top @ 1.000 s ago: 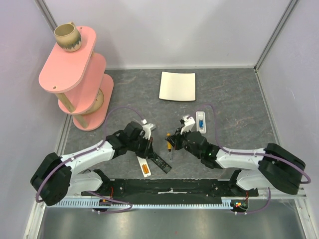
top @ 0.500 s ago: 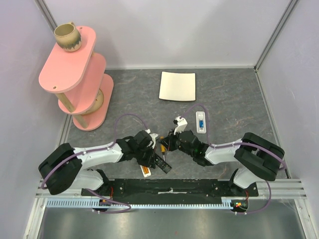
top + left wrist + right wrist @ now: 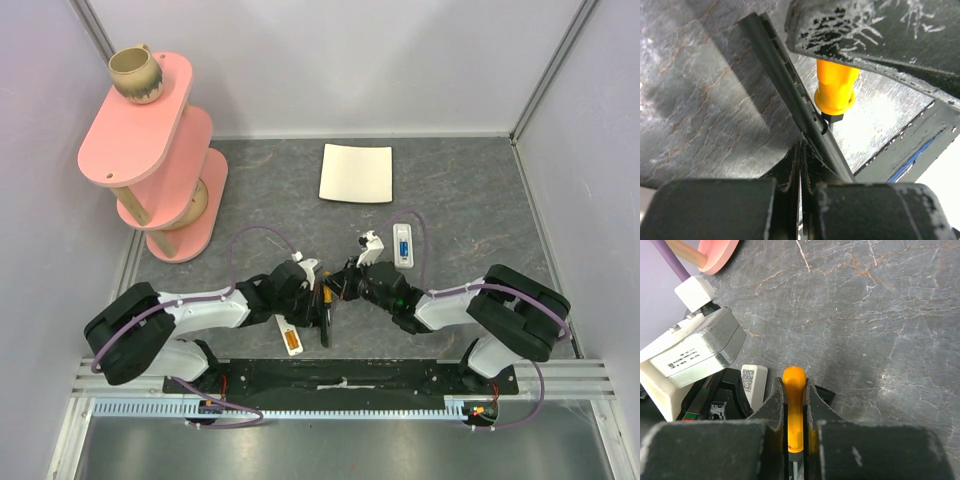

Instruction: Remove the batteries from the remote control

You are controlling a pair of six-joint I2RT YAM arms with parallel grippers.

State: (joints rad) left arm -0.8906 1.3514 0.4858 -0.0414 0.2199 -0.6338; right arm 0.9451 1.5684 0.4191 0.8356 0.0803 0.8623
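A white battery case [image 3: 286, 330] lies flat by the table's near edge, with one orange battery [image 3: 292, 344] showing in its bay. My left gripper [image 3: 317, 300] [image 3: 801, 150] is shut on nothing, its fingertips against the black remote control, which stands on edge. My right gripper [image 3: 340, 288] [image 3: 794, 385] is shut on a small orange-handled screwdriver [image 3: 793, 395]. The screwdriver's handle [image 3: 835, 90] sits right against the black remote. A white end with a QR label [image 3: 751, 384], probably the battery case, lies just left of the right fingers.
A pink tiered shelf [image 3: 150, 150] with a mug [image 3: 135, 75] on top stands at the back left. A white square sheet [image 3: 356, 172] lies at the back centre. A second white device with a blue part [image 3: 402, 245] lies right of the grippers.
My left gripper moved right onto the black remote and turned it from lying diagonally to standing on edge. My right gripper brought the orange-handled screwdriver left, up against the remote.
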